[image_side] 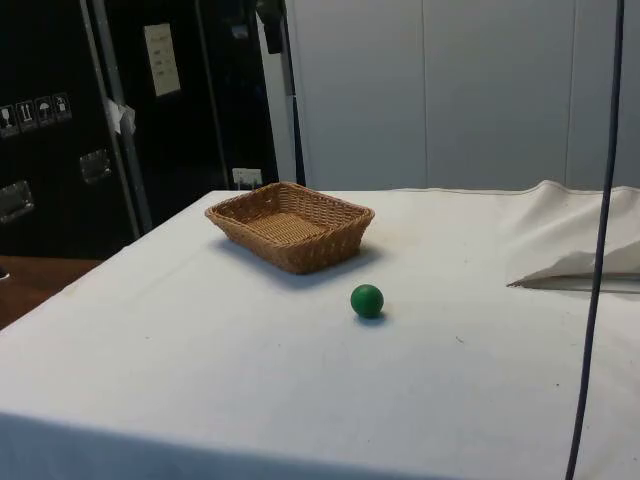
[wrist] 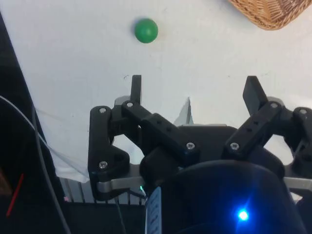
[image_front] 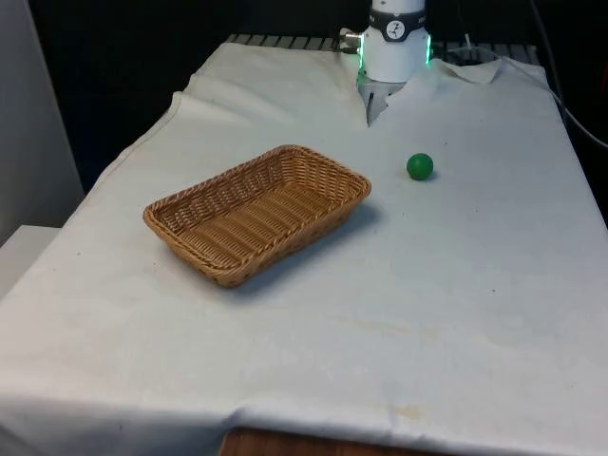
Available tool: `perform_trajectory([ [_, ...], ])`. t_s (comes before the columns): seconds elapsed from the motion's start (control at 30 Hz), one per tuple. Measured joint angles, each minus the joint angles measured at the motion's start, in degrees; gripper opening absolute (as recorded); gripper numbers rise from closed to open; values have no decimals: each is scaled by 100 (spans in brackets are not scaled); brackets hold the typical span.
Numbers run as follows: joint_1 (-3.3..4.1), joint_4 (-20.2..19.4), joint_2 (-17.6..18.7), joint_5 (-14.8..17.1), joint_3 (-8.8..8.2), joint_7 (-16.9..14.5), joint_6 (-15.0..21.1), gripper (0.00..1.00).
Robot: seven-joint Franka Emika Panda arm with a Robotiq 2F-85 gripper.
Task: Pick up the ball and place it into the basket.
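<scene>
Gripper [wrist: 195, 90] wide open and holding nothing, green ball [wrist: 146, 30] on the cloth beyond its fingertips, woven basket [wrist: 270, 12] farther off to one side

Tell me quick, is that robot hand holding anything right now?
Hand: open and holding nothing; the green ball lies on the cloth apart from it.
</scene>
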Motion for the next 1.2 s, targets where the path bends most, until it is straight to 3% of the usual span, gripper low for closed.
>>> perform_trajectory([
  [0.4,17,-292,-275,-63,11,23,80,100],
  [1.2,17,-1495,-1163,-407,149,258,819,100],
])
